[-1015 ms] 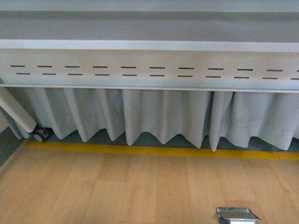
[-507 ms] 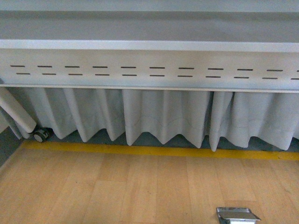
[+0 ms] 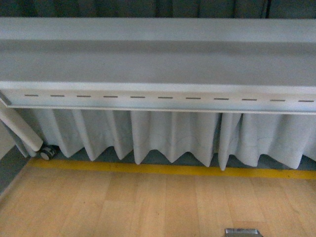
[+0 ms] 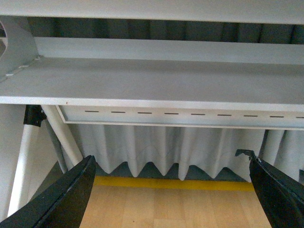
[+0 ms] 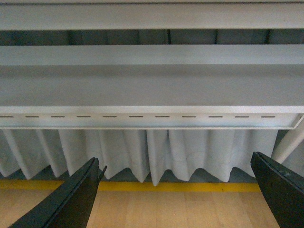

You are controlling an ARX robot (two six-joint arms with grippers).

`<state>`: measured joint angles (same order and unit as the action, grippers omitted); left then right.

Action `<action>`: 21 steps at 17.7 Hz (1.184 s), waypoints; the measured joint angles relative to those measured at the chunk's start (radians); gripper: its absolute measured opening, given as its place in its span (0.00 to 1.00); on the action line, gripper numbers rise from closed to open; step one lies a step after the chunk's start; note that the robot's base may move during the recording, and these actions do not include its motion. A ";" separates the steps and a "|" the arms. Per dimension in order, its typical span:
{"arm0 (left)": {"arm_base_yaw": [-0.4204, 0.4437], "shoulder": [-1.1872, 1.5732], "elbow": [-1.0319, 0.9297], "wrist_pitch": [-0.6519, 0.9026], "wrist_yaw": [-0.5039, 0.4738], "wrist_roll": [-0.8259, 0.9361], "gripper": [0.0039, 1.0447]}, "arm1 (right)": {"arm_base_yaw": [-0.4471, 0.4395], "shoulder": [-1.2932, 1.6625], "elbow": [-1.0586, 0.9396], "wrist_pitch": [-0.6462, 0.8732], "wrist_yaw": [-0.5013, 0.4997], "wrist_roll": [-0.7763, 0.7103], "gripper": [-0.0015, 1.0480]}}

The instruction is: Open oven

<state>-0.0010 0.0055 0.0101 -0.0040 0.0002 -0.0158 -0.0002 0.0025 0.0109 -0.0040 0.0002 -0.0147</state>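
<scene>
- Upward your front view has swung: slotted rail sits lower, floor plate nearly off the edge.
- Left pincer: spread wide, holding nothing.
- Right pincer: spread wide, holding nothing.
- Oven: you have it in no view.

The left tool and the right tool both have matte black fingers. Beyond them runs a pale grey-white rail marked with one row of short dark dashes. Above it is a dark grey-green drape. Under the rail hangs a light grey pleated skirt. Lower, a bright yellow stripe edges the floor, which is honey-coloured wood with plank grain and holds a silvery plate. Beside the left tool stands a white pole with a black collar.
</scene>
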 joint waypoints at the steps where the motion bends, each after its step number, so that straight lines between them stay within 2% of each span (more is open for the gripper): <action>1: 0.000 0.000 0.000 0.000 -0.001 0.000 0.94 | 0.000 0.000 0.000 0.000 -0.001 0.000 0.94; 21: 0.000 0.000 0.000 0.000 -0.001 0.002 0.94 | 0.000 0.000 0.000 0.002 0.000 0.000 0.94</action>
<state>-0.0010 0.0055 0.0101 -0.0040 -0.0006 -0.0135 -0.0002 0.0025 0.0109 -0.0025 -0.0002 -0.0151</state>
